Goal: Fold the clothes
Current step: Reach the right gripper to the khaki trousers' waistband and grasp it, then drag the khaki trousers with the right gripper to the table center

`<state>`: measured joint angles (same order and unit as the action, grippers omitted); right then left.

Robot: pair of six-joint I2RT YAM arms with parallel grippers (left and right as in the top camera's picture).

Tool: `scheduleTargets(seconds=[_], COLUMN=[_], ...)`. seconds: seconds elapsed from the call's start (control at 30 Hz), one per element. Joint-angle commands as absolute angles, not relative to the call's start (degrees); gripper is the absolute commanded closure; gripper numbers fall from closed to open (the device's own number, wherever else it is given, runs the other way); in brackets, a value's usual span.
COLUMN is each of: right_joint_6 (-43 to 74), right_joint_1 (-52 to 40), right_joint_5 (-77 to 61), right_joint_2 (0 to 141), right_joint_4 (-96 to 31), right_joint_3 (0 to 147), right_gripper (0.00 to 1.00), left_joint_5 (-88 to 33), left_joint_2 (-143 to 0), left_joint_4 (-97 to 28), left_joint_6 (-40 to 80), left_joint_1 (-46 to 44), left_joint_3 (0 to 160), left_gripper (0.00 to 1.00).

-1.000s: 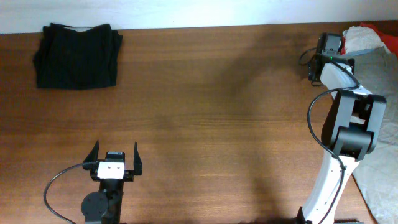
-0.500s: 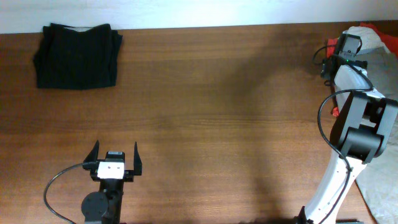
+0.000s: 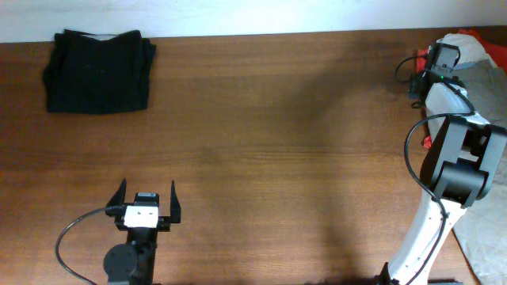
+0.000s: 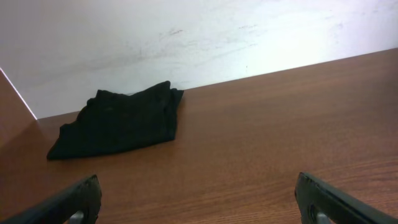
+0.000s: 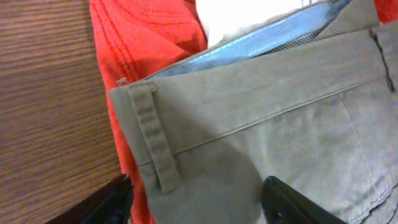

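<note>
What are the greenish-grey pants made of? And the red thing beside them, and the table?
The trousers look like matte woven cotton: fine grain, stitched seams, a belt loop. The red garment looks like ribbed knit, fibre unclear. The table shows brown wood grain, possibly laminate.

The trousers (image 5: 267, 137) are pale khaki, grey-green cotton, unfolded and lying in a loose, rumpled heap. Seen from overhead, they drape along the edge of the table (image 3: 277, 142) from about two o'clock down to four o'clock. In the right wrist view the waistband faces up. It has a belt loop at about nine o'clock and blue-striped inner lining showing at twelve o'clock. A straight pocket seam runs diagonally across the cloth.
</note>
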<state>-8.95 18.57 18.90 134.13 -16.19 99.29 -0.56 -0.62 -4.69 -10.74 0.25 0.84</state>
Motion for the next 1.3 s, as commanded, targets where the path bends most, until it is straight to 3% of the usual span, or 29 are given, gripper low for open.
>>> scheduleTargets(seconds=[0.0,0.23,0.43,0.57,0.7,0.8,1.27], right_joint_6=[-8.51,-8.54,-8.54,-8.54,-8.47,-6.7,1.23], right_joint_1=[18.5,18.5,19.29,20.32,20.32,20.27,20.23], right_joint_5=[18.46,18.44,18.59,18.59,18.59,18.59,18.57], right_joint_2=[135.44,135.52,136.0,136.27,136.27,136.2,123.35], right_joint_4=[-15.99,-15.57,-15.53,-15.59,-15.57,-15.4,-18.52], right_joint_3=[100.47,100.47,100.47,100.47,100.47,100.51,101.12], right_gripper=[0.36,0.36,0.43,0.57,0.85,0.96,0.96], left_joint_5=[-0.16,-0.19,-0.19,-0.19,-0.19,-0.19,-0.19], left_joint_2=[-0.34,-0.34,-0.34,-0.34,-0.34,-0.34,-0.34], left_joint_4=[-4.75,-4.75,-4.75,-4.75,-4.75,-4.75,-4.75], left_joint_6=[-11.44,-11.44,-11.44,-11.44,-11.44,-11.44,-11.44], left_joint_1=[0.54,0.54,0.54,0.54,0.54,0.54,0.54], left_joint_3=[0.49,0.49,0.49,0.49,0.49,0.49,0.49], left_gripper=[0.01,0.01,0.01,0.01,0.01,0.01,0.01])
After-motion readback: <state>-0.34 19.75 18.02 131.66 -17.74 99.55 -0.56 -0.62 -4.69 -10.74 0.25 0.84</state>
